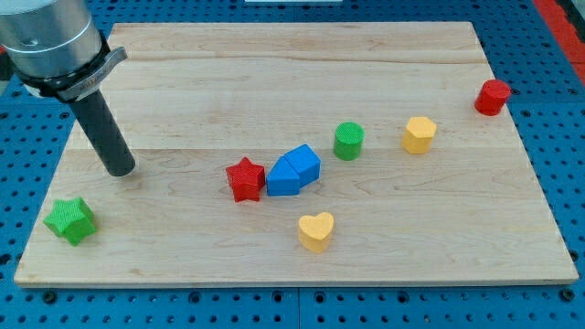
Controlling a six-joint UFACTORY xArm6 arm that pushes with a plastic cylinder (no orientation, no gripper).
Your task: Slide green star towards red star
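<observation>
Plainly my clawless tip stood up and right of the green plastic star, so a careless push risked missing the red plastic star and running it off the wooden board

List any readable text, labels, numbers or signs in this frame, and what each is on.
None: no text, label, number or sign shows anywhere in the camera view.
Wooden board: bare wood grain only.
Blocks, e.g. green star and red star: plain ribbed faces, no markings.
Rod ending in my tip, up and right of the green star: plain dark, unmarked.
Blue perforated surface around the board: holes only.
</observation>
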